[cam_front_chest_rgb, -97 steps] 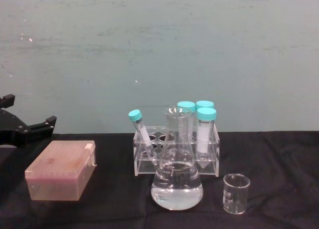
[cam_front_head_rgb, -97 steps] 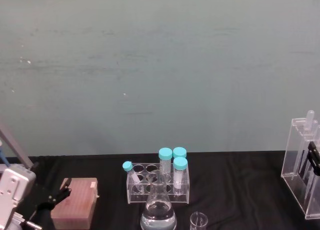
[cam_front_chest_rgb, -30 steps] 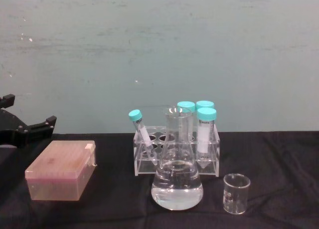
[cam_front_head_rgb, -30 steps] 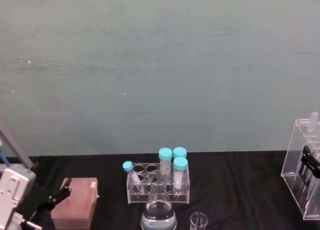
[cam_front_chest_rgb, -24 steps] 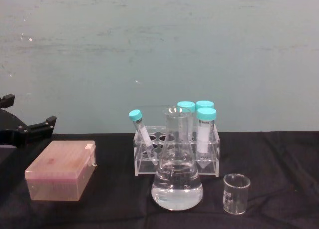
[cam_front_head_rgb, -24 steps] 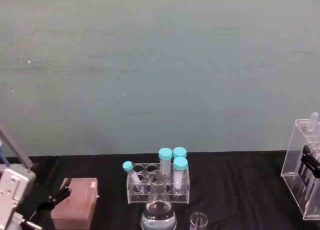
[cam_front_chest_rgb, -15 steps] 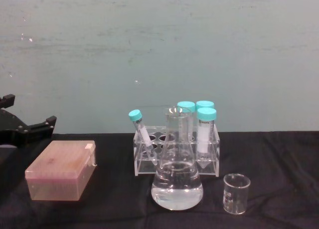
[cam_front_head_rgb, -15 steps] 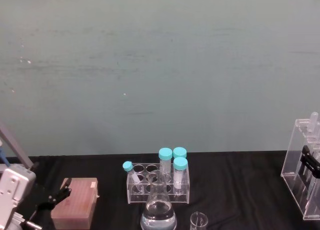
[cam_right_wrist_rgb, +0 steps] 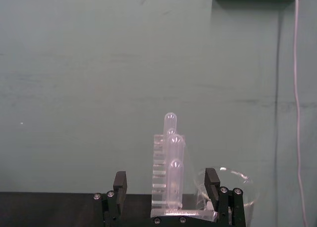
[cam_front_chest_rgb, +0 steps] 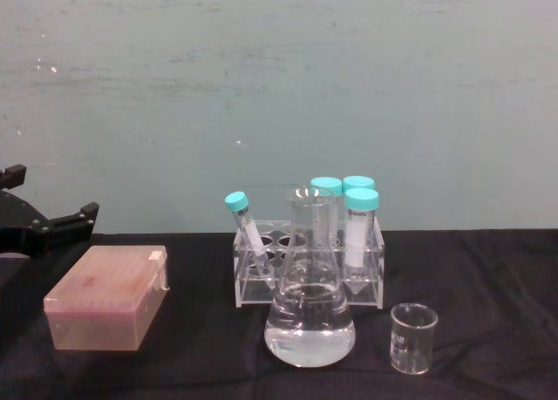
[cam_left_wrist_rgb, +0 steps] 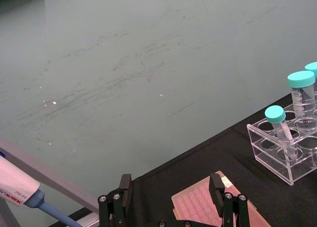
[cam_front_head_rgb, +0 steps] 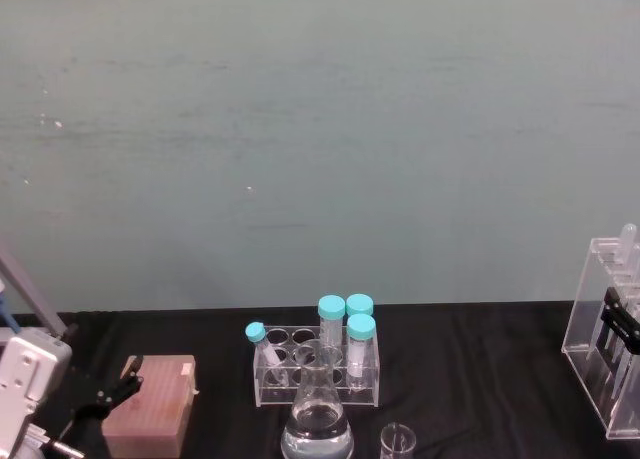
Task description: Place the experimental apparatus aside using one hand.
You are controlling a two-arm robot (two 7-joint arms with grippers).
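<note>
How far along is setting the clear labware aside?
Seemingly done: the tall clear acrylic stand of glass test tubes stands far right. In hand: the right gripper, open around it, grips nothing. Remaining: the conical glass flask of clear liquid and small glass beaker, mid-table. Left gripper parked open, far left.

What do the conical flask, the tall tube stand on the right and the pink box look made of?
Conical flask: likely glass, glossy and clear; the liquid shows through.
Tall tube stand: probably acrylic, clear flat panels with bright edges.
Pink box: apparently translucent plastic, slightly frosted walls.
</note>
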